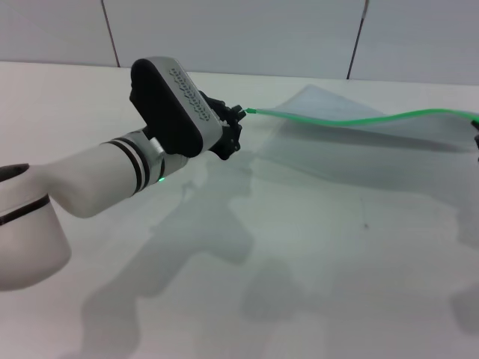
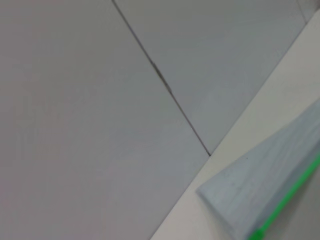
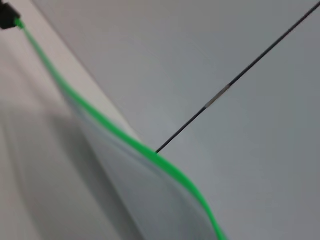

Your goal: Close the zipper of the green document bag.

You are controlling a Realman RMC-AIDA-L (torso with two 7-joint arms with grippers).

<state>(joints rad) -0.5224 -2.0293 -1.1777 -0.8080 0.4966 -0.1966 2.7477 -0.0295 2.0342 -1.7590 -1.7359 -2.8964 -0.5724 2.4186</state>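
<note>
A smooth white table (image 1: 314,284) fills the scene, backed by a pale grey panelled wall (image 1: 239,34) with thin dark seams. On the left, the left gripper (image 1: 238,123) has its black fingers closed on the near end of the thin bright green plastic zipper (image 1: 352,120). That strip sags rightward in the air, holding up the long edge of the large, flat, translucent blue-grey green document bag (image 1: 352,153), whose lower part rests on the table. At the far right edge, the right gripper (image 1: 476,138) barely shows where the strip ends; I cannot tell how its fingers stand.
</note>
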